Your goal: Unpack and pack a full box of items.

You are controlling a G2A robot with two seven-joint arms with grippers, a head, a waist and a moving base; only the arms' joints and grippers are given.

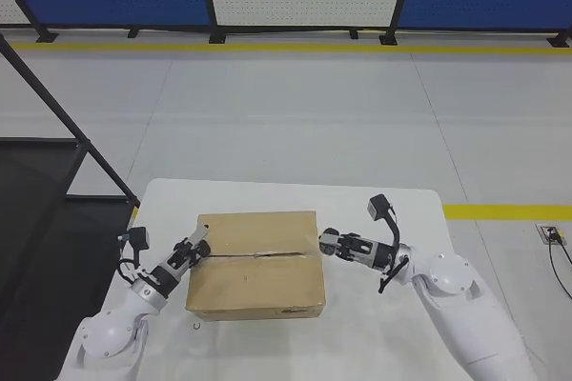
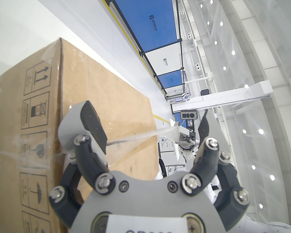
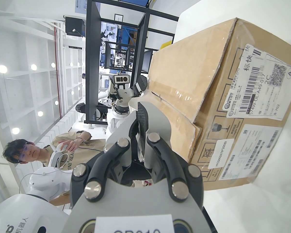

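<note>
A brown cardboard box [image 1: 257, 271] with its flaps closed sits mid-table, and clear tape runs along the top seam [image 3: 177, 93]. My right gripper [image 1: 329, 243] is at the box's right end of the seam, shut [image 3: 141, 107] on a loose end of the tape strip [image 2: 160, 132], which lifts off the seam toward it. At the opposite end of the seam, level with the top edge, my left gripper [image 1: 198, 246] is open [image 2: 146, 110] with nothing between its fingers. Labels and handling symbols cover the box's end faces [image 3: 257, 90].
The white table [image 1: 381, 324] has bare room in front of and to the right of the box. A black metal frame [image 1: 38, 190] stands close off the table's left side. A small ring-like bit [image 1: 198, 329] lies near the box's front left corner.
</note>
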